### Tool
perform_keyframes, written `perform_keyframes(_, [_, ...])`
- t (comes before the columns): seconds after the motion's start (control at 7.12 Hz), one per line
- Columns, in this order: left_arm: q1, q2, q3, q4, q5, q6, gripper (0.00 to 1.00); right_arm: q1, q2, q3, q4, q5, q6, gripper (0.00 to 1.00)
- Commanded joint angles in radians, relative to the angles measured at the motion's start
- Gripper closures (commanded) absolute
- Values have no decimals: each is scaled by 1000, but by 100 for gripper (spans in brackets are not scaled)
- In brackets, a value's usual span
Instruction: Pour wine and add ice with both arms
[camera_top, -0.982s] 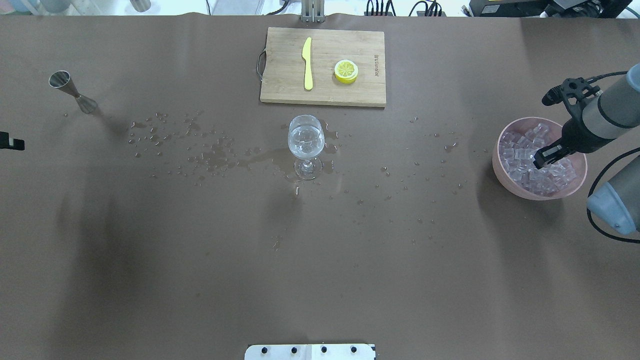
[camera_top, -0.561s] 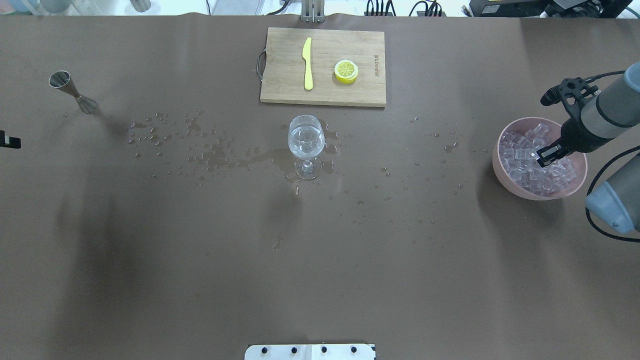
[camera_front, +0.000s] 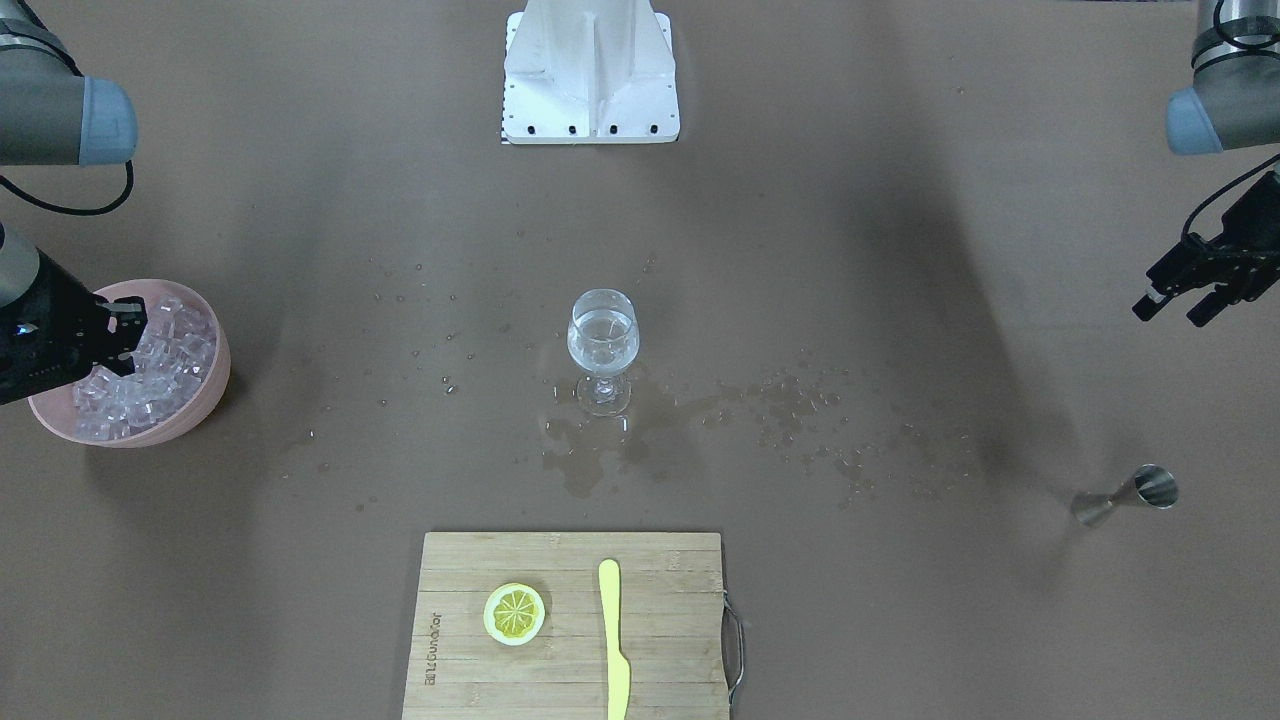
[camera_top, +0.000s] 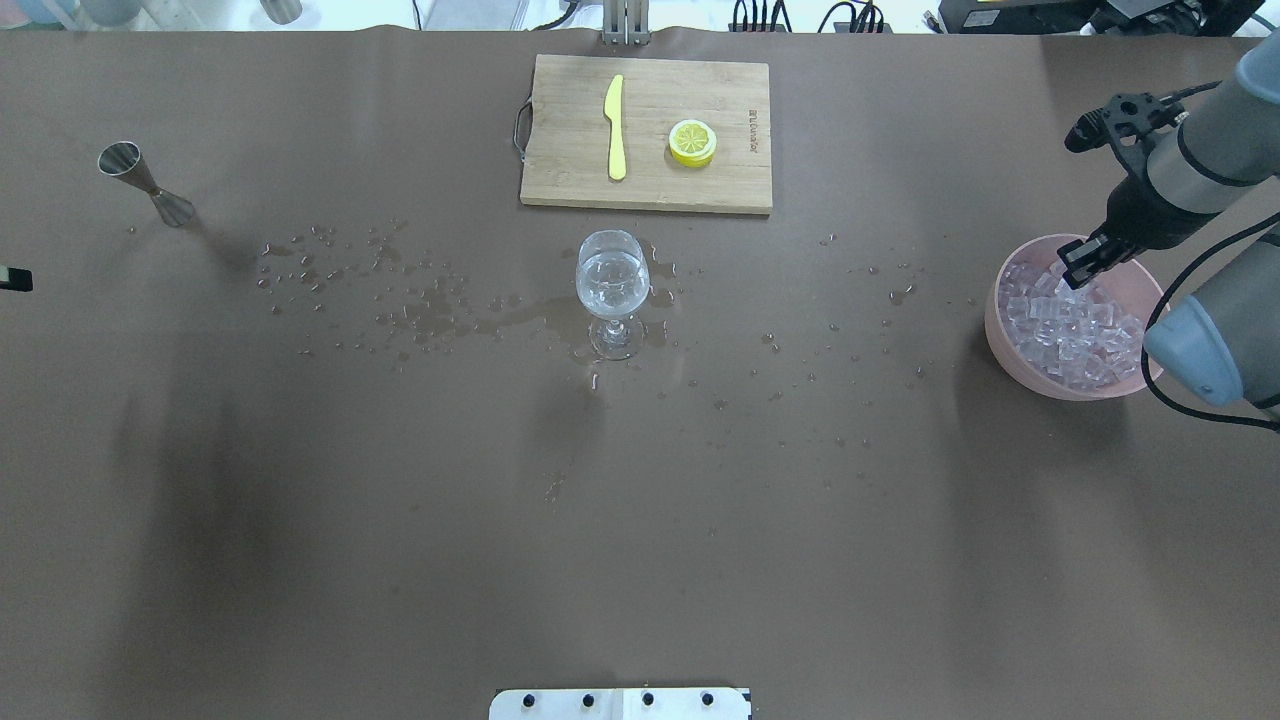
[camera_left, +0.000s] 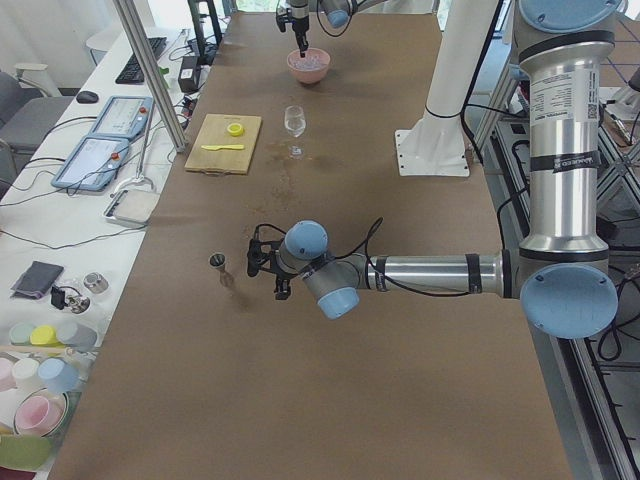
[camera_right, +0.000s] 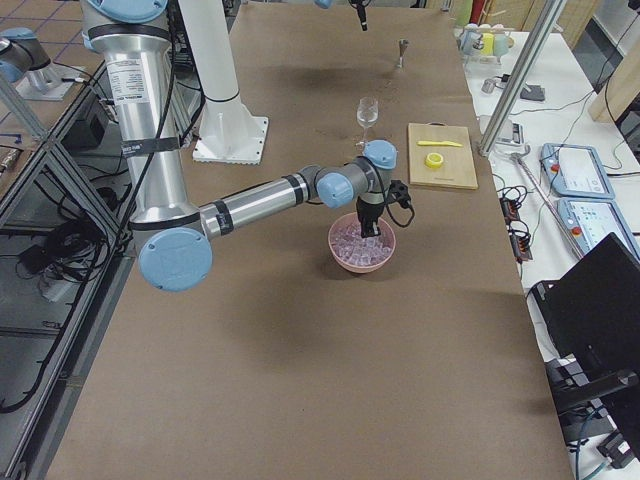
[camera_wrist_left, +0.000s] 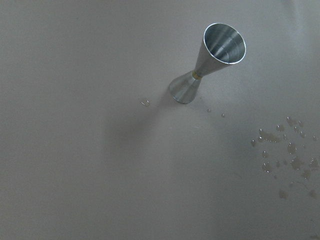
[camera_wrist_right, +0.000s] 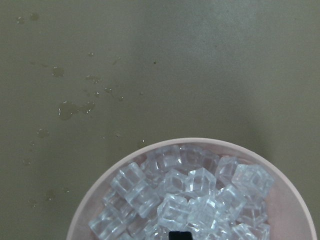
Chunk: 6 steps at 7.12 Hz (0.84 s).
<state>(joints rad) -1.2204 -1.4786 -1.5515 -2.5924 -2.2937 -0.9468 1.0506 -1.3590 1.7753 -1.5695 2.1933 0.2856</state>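
Ice (camera_top: 1070, 325): heaped in a pink bowl (camera_top: 996, 340), at 3 o'clock from the wine glass.
Wine glass (camera_top: 612, 290): upright mid-table, holding clear liquid, standing in a puddle.
Left gripper (camera_front: 1173, 305): out at 9 o'clock, fingers spread, holding nothing.
Right gripper (camera_top: 1083, 260): over the bowl's far side; clenched.
Jigger (camera_top: 145, 182): upright at 10 o'clock.
Cutting board (camera_top: 570, 150): at 12 o'clock, bearing a yellow knife (camera_top: 615, 128) and a lemon half (camera_top: 692, 142).

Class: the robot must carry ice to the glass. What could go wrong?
1. The wine glass already holds liquid and stands in a puddle: a dropped cube may splash it.
2. The ice looks slick and its pink bowl stands far from the glass: a cube could slip from the right gripper.
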Motion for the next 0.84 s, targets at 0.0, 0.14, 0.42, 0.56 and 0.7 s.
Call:
perform_keyframes(0.0, [-1, 0, -2, 0, 2, -3, 3, 5, -9, -4, -12, -27, -19, 4])
perform_keyframes(0.14, [-1, 1, -2, 0, 5, -3, 3, 3, -9, -16, -12, -26, -17, 0])
perform_keyframes(0.42, [-1, 1, -4, 0, 8, -3, 3, 3, -6, -51, -14, -17, 22, 0])
perform_keyframes(0.56, [-1, 1, -4, 0, 10, -23, 3, 5, -8, -74, -8, -3, 131, 0])
perform_keyframes(0.7, [-1, 1, -7, -2, 10, -38, 3, 3, 1, -76, -3, 26, 276, 0])
